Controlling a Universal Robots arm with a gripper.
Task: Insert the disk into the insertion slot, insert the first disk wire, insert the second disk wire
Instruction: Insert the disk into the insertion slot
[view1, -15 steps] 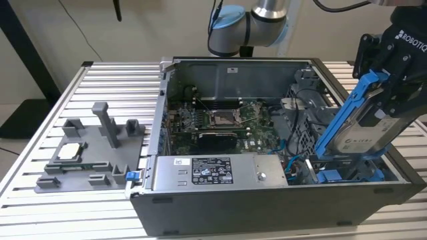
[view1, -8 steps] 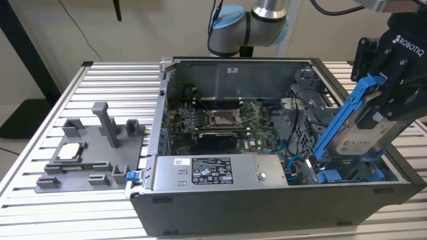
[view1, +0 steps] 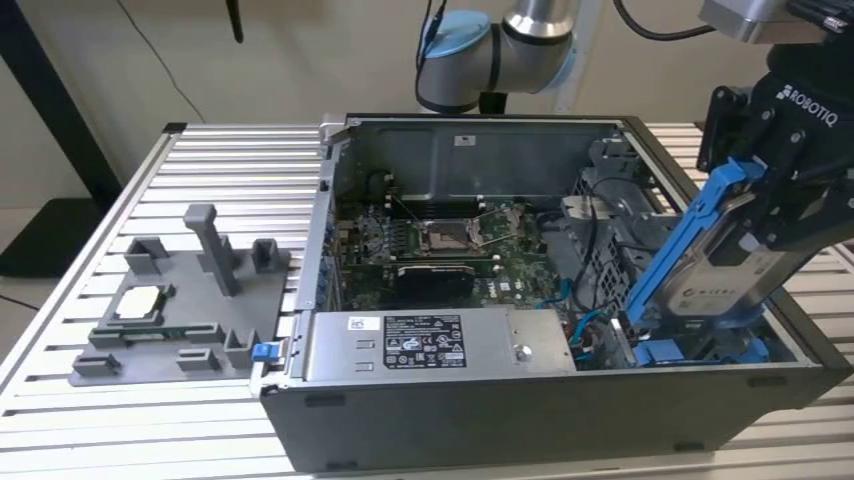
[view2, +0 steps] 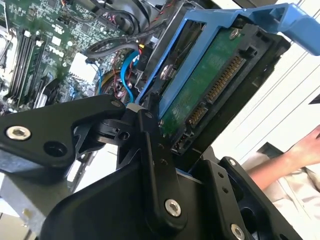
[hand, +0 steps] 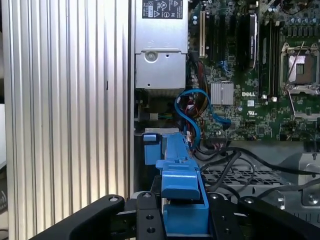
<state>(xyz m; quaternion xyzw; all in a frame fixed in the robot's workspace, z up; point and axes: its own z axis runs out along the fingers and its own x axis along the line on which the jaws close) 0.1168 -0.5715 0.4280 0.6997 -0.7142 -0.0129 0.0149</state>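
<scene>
Blue plastic and grey metal in my grip. The disk, clipped in its bright blue carrier, is clamped in my claw. In the first wrist view a black finger presses on each flat side.

Attitude: steeply tilted, not flat. The lower end dips inside the PC case, at the corner by the front wall on the exterior view's right. The upper end leans out above the case's side rim.

The insertion slot, with its blue clips, lies just under the disk's lower end. The disk is not seated in it. I cannot tell whether the carrier touches the clips.

In the second wrist view the green circuit board on the disk's underside faces the camera. Its connector row is bare, with no wire plugged in. A person's forearm shows beyond the case.

A blue cable loops loose on the case floor, between the power-supply box and the motherboard.

The case stands on the slatted bench, toward its edge on the exterior view's right. A grey fixture tray sits near the opposite edge, well apart from my claw.
</scene>
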